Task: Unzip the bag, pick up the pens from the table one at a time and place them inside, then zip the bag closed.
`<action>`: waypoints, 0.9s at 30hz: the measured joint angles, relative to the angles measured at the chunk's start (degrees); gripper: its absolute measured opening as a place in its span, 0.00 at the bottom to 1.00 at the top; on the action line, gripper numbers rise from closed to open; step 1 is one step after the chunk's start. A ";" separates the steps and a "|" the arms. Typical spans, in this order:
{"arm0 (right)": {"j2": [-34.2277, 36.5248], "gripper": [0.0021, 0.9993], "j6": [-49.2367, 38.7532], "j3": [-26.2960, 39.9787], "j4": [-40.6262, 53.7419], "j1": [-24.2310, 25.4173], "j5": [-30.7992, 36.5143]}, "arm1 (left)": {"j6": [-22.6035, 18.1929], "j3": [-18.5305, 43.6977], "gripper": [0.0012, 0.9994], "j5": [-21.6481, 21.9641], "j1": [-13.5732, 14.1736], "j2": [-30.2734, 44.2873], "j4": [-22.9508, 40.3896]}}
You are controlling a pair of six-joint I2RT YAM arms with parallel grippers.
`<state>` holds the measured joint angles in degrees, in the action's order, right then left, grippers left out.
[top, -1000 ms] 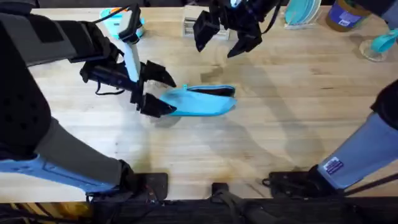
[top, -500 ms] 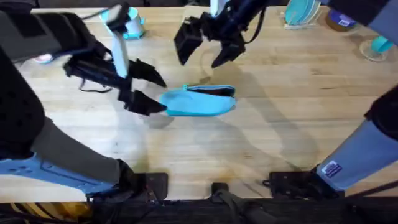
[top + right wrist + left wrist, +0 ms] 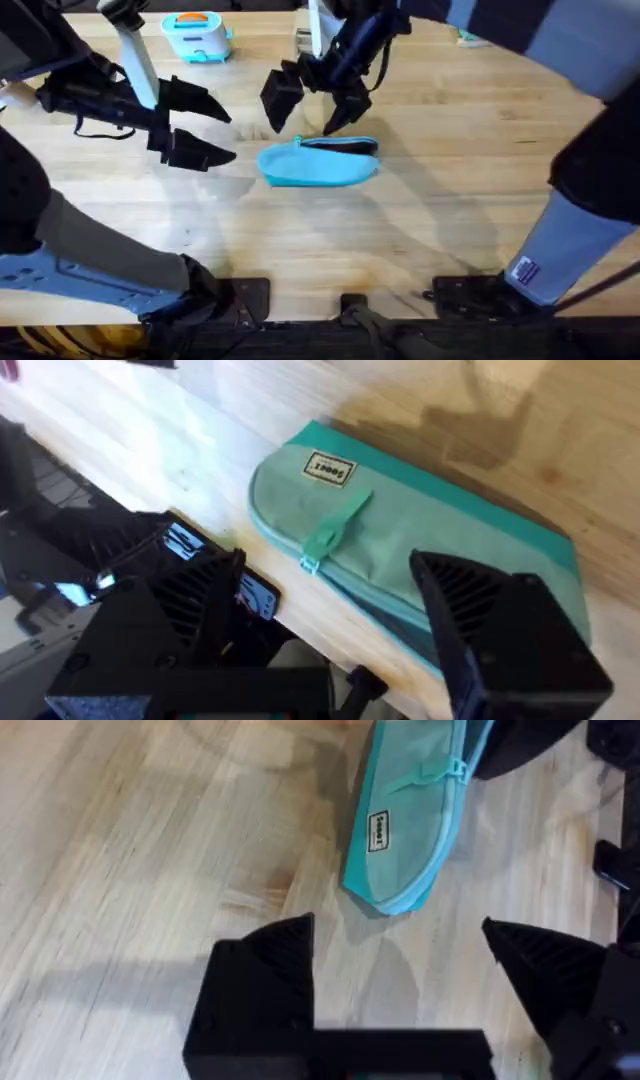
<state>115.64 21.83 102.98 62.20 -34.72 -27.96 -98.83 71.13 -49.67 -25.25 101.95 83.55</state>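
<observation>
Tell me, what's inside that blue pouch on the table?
The pouch lies flat on the wooden table, and its fabric hides whatever is inside. A dark strip shows along its far edge, but nothing there can be made out. The right arm's open fingers hover just above it.

Black arms – angular black fingers (image 3: 205,155)

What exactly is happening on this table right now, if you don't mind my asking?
Two robot arms are working around a light blue bag lying flat on the wooden table. The right gripper hangs open just above the bag, by its zipper side. The left gripper, also open and empty, sits off the bag's end, not touching it. Neither holds anything. A teal toy toaster stands at the far edge.
</observation>
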 joint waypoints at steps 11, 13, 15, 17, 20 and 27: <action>3.74 1.00 2.60 -0.02 -0.69 -2.43 -4.76 | -2.10 0.02 1.00 0.00 -0.18 -0.02 0.04; 4.03 1.00 2.68 -0.01 -1.29 -2.80 -5.97 | -2.22 0.02 1.00 0.00 -0.18 -0.01 0.04; 4.11 1.00 2.87 -0.02 -1.99 -2.89 -7.53 | -2.36 0.02 1.00 0.00 -0.18 0.00 0.04; 4.11 0.99 3.14 -0.02 -2.27 -2.89 -8.71 | -2.38 0.02 1.00 0.00 -0.18 0.00 0.04; 4.11 0.97 3.39 -0.02 -2.75 -2.89 -9.82 | -2.38 0.02 1.00 0.00 -0.18 -0.02 0.04; 4.11 0.87 3.81 -0.02 -4.53 -2.89 -10.92 | -2.40 0.02 1.00 0.00 -0.18 0.00 0.04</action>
<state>119.74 25.64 102.96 57.67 -37.60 -38.87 -101.23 71.16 -49.67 -25.43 101.95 83.59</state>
